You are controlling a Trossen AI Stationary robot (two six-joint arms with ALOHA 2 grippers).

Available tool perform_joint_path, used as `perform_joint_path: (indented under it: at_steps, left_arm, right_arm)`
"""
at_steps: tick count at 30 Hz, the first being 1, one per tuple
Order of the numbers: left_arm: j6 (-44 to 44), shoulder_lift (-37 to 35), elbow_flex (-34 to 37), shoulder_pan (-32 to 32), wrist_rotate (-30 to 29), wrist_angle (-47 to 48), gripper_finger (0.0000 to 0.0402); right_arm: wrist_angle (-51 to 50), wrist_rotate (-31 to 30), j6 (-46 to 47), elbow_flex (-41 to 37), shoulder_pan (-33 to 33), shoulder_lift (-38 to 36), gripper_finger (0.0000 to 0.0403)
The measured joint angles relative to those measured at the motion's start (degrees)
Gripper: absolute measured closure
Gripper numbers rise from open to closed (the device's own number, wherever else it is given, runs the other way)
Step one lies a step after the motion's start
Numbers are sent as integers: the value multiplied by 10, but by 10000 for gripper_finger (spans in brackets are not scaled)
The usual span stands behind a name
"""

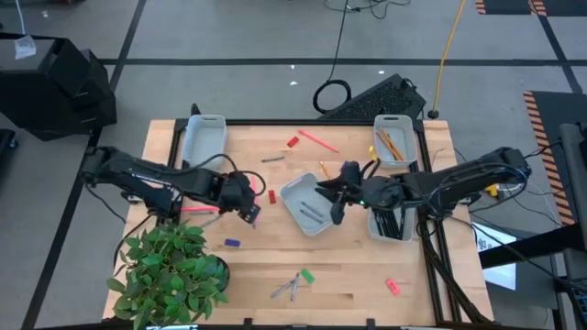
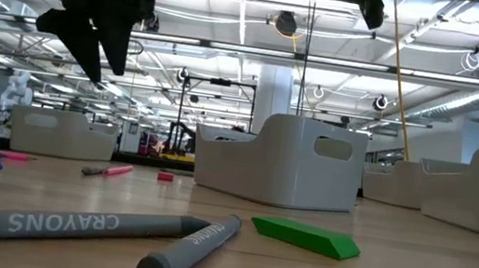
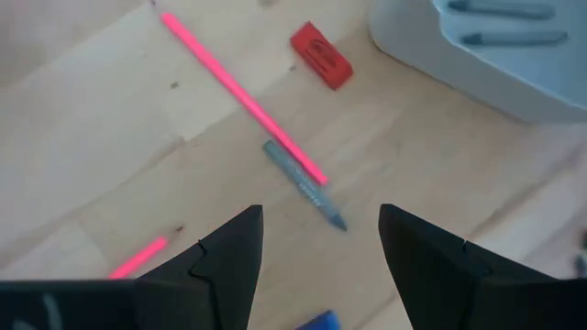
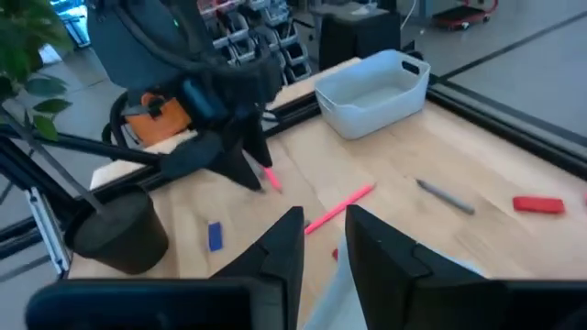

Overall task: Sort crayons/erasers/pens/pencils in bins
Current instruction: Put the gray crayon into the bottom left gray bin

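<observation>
Across wooden worktop (image 1: 348, 275), scattered light, stiff pencils (image 3: 240, 93) best pinched mid-shaft by left claw (image 3: 321, 252), spread apart; right claw (image 4: 323, 240) nearly together, empty.

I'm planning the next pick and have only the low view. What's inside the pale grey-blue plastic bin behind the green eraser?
Observer: The high view shows short grey crayons lying in that pale grey-blue bin.
Operator: Are the left gripper's jaws free?
Observer: Yes. The left gripper is open with nothing between its jaws, above a grey crayon beside a long pink pencil.
Operator: Where are the pens?
Observer: Slim black pens lie in the right-side bin.
</observation>
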State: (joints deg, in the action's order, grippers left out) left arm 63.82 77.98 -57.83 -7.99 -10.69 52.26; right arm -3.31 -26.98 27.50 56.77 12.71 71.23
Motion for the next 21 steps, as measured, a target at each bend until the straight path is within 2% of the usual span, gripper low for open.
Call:
perform_joint_path:
  at_steps: [10, 16, 21]
  left_arm:
    - [68, 18, 0, -9, -11, 22, 179]
    - [121, 25, -1, -16, 43, 13, 179]
    - [198, 47, -1, -20, 48, 4, 179]
  right_arm:
    - [-10, -2, -25, -82, -4, -95, 328]
    - [-8, 1, -84, -100, 6, -142, 328]
    - [-8, 2, -89, -113, 20, -163, 328]
